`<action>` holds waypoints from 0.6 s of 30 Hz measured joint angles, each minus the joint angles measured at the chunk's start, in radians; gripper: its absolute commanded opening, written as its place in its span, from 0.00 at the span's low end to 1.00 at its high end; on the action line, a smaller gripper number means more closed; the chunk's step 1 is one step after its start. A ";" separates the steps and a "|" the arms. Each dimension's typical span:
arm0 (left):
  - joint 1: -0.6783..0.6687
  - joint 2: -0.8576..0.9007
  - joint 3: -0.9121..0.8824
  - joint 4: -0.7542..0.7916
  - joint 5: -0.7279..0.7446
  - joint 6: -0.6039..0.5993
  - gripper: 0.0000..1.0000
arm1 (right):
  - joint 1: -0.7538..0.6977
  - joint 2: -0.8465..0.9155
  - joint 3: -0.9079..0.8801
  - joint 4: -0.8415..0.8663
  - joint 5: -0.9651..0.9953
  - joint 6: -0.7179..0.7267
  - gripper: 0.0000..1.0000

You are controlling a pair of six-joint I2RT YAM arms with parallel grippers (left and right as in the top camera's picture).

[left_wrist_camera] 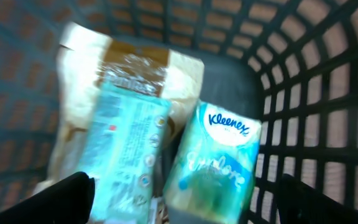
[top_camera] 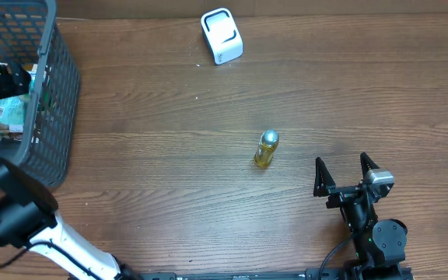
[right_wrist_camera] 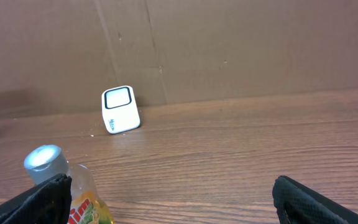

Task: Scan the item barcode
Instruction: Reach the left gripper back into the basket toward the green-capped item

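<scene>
Left hand (left_wrist_camera: 185, 202), spread wide and empty, is held over the turquoise Kleenex tissue pack (left_wrist_camera: 213, 165) (judged soft, light, crushable); its long sides would best be pinched gently.

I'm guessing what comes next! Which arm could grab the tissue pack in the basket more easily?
Probably left. The left gripper hangs open right over the tissue pack inside the basket. The right gripper sits far across the table, near the bottle.

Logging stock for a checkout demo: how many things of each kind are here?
Bottle: 1
Packs, namely Kleenex pack, teal pack, brown pack: 3
Basket: 1
Scanner: 1
Total: 6
</scene>
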 measured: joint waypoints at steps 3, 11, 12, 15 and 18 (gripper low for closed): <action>-0.003 0.045 0.000 0.004 0.031 0.038 0.94 | 0.000 0.000 0.000 0.000 0.000 0.000 1.00; -0.030 0.068 0.000 0.011 0.053 0.098 0.83 | 0.000 0.000 0.000 0.000 0.000 0.000 1.00; -0.033 0.069 0.000 0.013 0.054 0.104 0.80 | 0.000 0.000 0.000 0.000 0.000 0.000 1.00; -0.041 0.069 0.000 0.012 0.051 0.109 0.75 | 0.000 0.000 0.000 0.000 0.000 0.000 1.00; -0.046 0.069 0.000 0.003 0.035 0.110 0.75 | 0.000 0.000 0.000 0.000 0.000 0.000 1.00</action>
